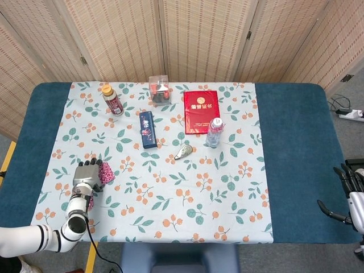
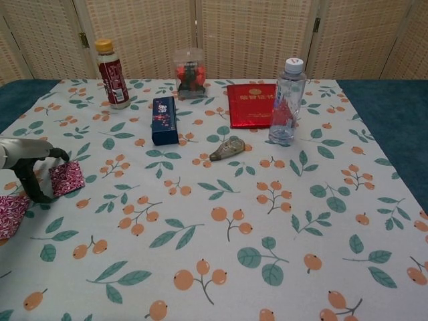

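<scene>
Left hand point(image 1: 85, 177): near the table's point(image 1: 296, 159) left front edge, fingers curled round a red patterned packet point(image 2: 67, 178) (grasping it, packet's right end sticking out).
Second packet point(image 2: 12, 215): same pattern, just in front of that hand, flat on the cloth point(image 1: 187, 199).
Right hand point(image 1: 348, 196): off the right edge, fingers spread, holding nothing.
Blue box point(image 1: 148, 129): left of centre.
Small wrapped thing point(image 1: 183, 151): mid-cloth.
Water bottle point(image 1: 214, 132): upright, beside the red booklet point(image 1: 201, 111).
Brown bottle point(image 1: 112, 100), clear box point(image 1: 159, 90): back edge.
</scene>
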Controlling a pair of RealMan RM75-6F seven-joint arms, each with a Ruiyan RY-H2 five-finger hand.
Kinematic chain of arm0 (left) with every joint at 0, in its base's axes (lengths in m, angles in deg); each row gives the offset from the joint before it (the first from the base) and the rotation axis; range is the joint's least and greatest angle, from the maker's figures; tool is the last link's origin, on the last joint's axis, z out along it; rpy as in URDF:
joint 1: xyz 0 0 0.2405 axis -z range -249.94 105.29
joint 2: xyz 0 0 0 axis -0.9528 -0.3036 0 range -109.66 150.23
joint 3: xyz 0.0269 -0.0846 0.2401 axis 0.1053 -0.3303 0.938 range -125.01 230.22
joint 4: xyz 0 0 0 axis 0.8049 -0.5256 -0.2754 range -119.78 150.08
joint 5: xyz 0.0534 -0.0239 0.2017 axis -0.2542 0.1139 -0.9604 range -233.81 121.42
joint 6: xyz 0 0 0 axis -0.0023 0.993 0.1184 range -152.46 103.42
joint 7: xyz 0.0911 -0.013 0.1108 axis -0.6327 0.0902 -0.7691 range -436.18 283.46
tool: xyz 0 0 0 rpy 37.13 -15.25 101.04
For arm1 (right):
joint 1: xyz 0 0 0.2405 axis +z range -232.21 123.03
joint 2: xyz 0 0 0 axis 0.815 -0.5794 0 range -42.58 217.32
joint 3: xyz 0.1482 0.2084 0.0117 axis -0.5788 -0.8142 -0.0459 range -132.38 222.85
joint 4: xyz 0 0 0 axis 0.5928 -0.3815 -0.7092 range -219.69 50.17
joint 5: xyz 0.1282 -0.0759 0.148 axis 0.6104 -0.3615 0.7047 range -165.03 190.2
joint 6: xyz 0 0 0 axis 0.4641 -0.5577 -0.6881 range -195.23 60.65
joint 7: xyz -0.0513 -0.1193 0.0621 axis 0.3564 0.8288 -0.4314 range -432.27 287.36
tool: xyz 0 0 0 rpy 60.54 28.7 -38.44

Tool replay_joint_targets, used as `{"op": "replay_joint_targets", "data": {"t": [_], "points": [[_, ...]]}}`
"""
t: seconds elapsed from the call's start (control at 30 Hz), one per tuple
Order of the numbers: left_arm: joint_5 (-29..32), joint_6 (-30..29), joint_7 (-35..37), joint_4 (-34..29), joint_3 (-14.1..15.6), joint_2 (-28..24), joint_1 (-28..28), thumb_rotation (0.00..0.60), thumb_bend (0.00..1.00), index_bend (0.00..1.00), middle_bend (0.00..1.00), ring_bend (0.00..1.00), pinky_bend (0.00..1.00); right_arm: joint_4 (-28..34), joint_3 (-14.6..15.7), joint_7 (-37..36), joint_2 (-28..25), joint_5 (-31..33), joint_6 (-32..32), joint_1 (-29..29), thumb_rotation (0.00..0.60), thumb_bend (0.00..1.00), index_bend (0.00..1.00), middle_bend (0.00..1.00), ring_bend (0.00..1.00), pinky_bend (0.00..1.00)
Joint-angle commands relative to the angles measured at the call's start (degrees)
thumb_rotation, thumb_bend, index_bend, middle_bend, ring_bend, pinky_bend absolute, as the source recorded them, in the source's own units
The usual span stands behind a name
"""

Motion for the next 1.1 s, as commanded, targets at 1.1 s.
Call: {"op": "replay_joint_targets", "data": {"t": [1.1], "points": [[-10.0,-4.6,1.0,-3.8,3.7,1.6,-0.4,0.600,0.33,0.08,0.00,0.00,0.00,0.6,-0.1,0.7,-0.2,0.2,0.3,0.0,0.329,0.33,0.00,0.00,0.00,0.00]]}}
